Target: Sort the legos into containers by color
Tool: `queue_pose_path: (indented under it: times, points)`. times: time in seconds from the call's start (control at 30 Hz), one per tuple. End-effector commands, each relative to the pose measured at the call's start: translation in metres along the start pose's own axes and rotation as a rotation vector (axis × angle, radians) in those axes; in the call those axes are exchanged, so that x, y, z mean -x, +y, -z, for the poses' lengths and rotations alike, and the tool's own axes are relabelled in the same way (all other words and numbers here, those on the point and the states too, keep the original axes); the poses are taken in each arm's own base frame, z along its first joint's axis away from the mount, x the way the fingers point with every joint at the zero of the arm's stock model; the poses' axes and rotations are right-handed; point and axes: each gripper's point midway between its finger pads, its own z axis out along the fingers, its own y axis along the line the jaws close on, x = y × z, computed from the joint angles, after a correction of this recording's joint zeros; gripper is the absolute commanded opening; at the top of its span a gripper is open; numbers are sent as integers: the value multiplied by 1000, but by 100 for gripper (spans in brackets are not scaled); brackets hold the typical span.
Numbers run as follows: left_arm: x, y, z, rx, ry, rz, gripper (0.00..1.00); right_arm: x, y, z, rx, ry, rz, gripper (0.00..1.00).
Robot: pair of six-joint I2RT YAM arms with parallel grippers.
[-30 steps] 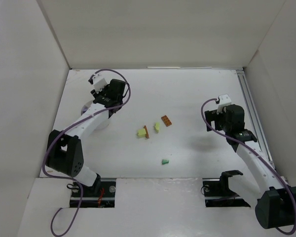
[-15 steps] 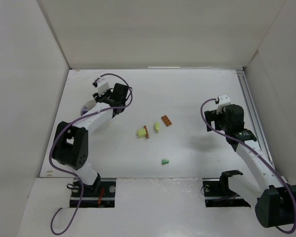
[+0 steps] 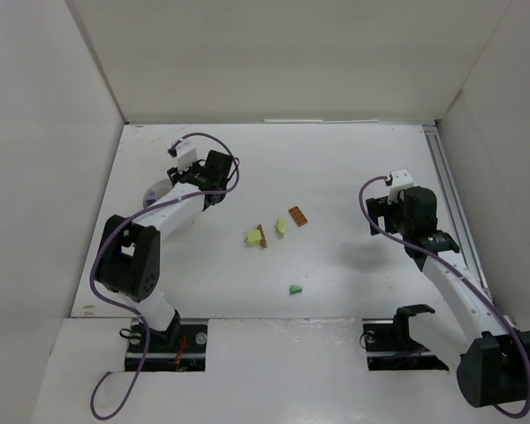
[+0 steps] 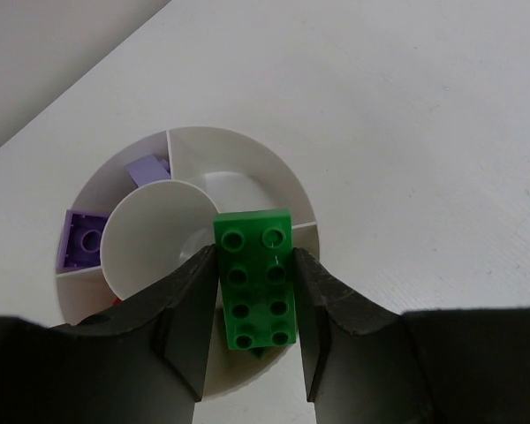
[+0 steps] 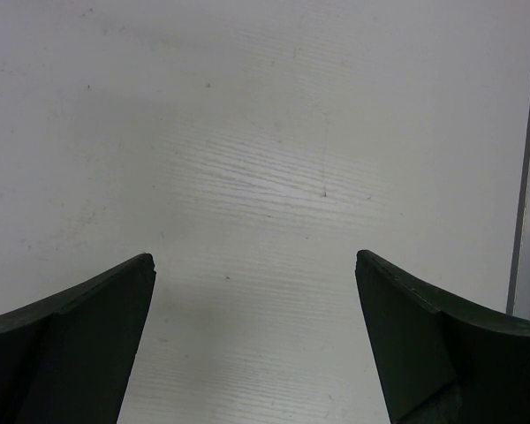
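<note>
My left gripper [image 4: 254, 258] is shut on a green two-by-four lego [image 4: 256, 278] and holds it over the near rim of a round white container [image 4: 247, 163] divided into compartments. Purple legos [image 4: 81, 238] lie in its left compartments. In the top view the left gripper [image 3: 209, 172] is at the back left, and the arm hides most of the container [image 3: 156, 189]. Loose legos lie mid-table: an orange-brown one [image 3: 298, 215], a yellow one [image 3: 282, 226], a yellow one with a brown one [image 3: 254, 237], and a pale green one [image 3: 295, 289]. My right gripper [image 3: 397, 212] is open and empty over bare table [image 5: 256, 177].
White walls enclose the table on the left, back and right. A metal rail [image 3: 450, 203] runs along the right edge and shows in the right wrist view [image 5: 526, 177].
The left arm has swung a little: its wrist has moved slightly down, over the container. The right arm and the loose legos have not moved.
</note>
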Motion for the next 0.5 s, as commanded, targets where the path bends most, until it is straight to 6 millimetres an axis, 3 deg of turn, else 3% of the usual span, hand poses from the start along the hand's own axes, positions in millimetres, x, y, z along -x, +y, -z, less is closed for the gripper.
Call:
queue_pose_path:
  times: [0.0,0.13,0.47]
  points:
    - [13,2,6,20,-26,13,34,31,-11,5,-36,-89,-7,100]
    - [16,-1,10,13,-26,16,41,31,-11,5,-36,-89,-7,100]
    - [20,-5,19,-29,-6,39,42,31,-11,5,-36,-89,-7,100]
